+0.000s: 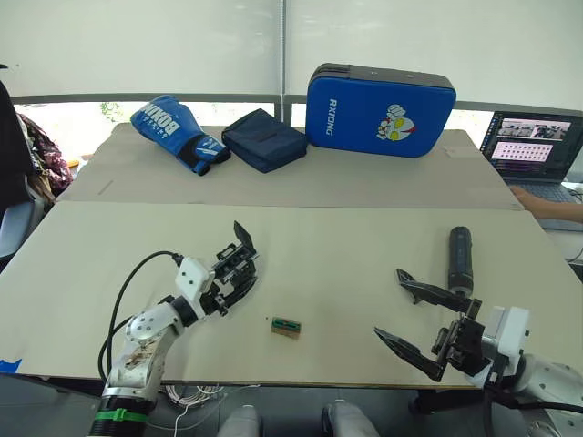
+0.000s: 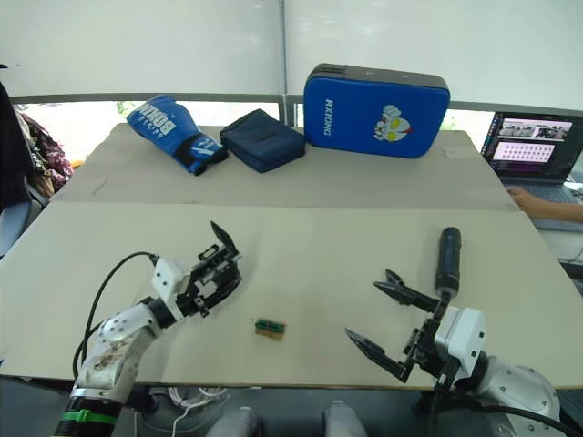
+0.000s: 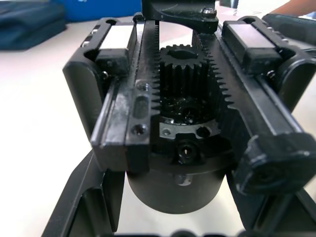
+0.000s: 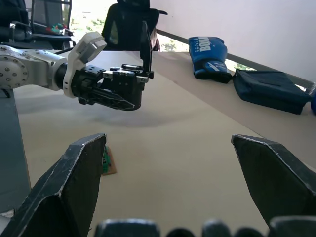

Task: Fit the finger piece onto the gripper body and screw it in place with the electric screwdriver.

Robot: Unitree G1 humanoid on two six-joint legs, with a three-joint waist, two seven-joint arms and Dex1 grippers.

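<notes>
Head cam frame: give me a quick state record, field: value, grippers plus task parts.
left gripper: shut on the gripper body, holding it above the table
right gripper: open, empty, low over the table's near right edge
electric screwdriver: lying on the table just beyond the right gripper, untouched
finger piece: cannot pick it out as a loose part
green-and-tan block: on the table between the two grippers
far table: boxing glove, dark pouch, blue pad
far right: laptop, a person's hand at it
</notes>
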